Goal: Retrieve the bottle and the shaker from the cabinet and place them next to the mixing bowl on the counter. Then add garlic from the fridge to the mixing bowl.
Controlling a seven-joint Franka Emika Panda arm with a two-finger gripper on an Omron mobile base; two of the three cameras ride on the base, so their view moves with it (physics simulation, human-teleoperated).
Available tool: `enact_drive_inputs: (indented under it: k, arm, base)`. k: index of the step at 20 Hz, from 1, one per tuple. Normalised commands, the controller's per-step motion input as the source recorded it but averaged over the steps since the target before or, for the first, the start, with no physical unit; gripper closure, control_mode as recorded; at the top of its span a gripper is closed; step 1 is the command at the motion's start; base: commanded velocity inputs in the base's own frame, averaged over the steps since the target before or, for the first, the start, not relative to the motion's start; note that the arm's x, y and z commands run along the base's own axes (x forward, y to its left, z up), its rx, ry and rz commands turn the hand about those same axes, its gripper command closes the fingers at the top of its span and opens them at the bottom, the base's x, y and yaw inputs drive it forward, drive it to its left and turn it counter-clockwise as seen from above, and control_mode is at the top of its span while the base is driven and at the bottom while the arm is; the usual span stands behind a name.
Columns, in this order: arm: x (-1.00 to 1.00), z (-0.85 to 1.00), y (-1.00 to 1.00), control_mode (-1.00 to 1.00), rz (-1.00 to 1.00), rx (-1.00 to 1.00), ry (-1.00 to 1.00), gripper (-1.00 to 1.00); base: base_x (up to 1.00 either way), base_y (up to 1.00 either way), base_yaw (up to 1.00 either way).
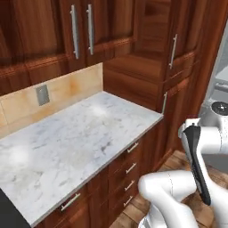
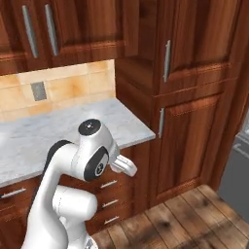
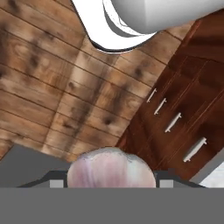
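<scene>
One pale, pinkish-white garlic bulb (image 3: 111, 167) sits at the bottom of the hand view, lodged between the two dark fingertips (image 3: 56, 182) of the pincer (image 3: 109, 181); the jaws stand about a bulb's width apart and close against its sides, so the pincer has hold of the garlic. Below the hand lies a brown plank floor (image 3: 52, 87), with the reddish-brown drawers (image 3: 175, 118) and their silver bar handles (image 3: 173, 122) off to one side. In the base views the white marble counter (image 1: 75, 138) runs along a tan tile backsplash (image 1: 67, 91) with a grey wall outlet (image 1: 42, 94) set in it. Closed reddish-brown wall cabinets (image 1: 53, 31) hang above, their doors shut so the contents cannot be seen. A tall wooden cupboard (image 2: 189, 97) stands at the counter's end, also closed. At the right edge of the left base view a strip of the grey fridge (image 1: 221, 71) shows.
</scene>
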Motion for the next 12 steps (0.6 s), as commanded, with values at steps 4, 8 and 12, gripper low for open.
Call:
enact_drive_inputs:
  k: [4, 8, 12]
  arm:
    - [0.0, 0.0, 0.0, 1.0, 0.0, 0.0, 0.0, 1.0]
    - [0.0, 0.0, 0.0, 1.0, 0.0, 0.0, 0.0, 1.0]
    - [0.0, 0.0, 0.0, 1.0, 0.0, 0.0, 0.0, 1.0]
  base:
    - [-1.0, 0.0, 0.65]
    - [-1.0, 0.0, 0.66]
    - [-1.0, 0.33, 0.65]
